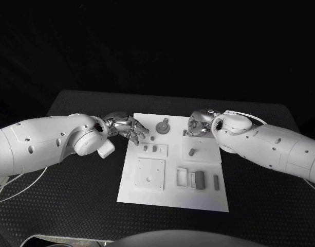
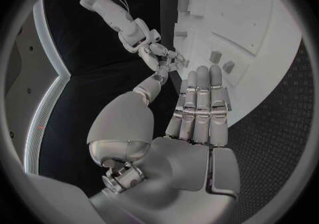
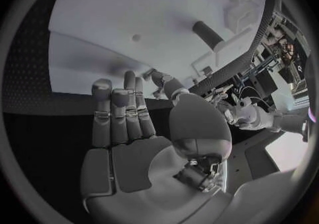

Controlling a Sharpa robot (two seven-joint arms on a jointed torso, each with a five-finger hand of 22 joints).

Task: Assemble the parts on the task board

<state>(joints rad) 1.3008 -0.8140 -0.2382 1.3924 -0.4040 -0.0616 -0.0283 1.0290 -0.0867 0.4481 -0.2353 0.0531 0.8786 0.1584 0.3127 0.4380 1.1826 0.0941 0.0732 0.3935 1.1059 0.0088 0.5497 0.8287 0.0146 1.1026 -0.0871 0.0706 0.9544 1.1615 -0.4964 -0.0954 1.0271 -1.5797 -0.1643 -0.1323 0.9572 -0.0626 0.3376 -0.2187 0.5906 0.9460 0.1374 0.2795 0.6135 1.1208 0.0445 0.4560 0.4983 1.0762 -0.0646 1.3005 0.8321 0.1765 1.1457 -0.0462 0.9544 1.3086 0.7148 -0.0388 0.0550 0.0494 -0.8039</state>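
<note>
Your left robot hand and right robot hand are empty, fingers apart, flanking the round-headed part at the task board's far edge; left looks nearer.

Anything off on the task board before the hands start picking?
Nothing stands out. The task board lies flat and square on the table, and its grey parts rest on it in order, none tipped or fallen off. The left hand and right hand are at its far end, holding nothing.

Matt white task board, textured black table (mat-like), shiny metal left hand
</note>
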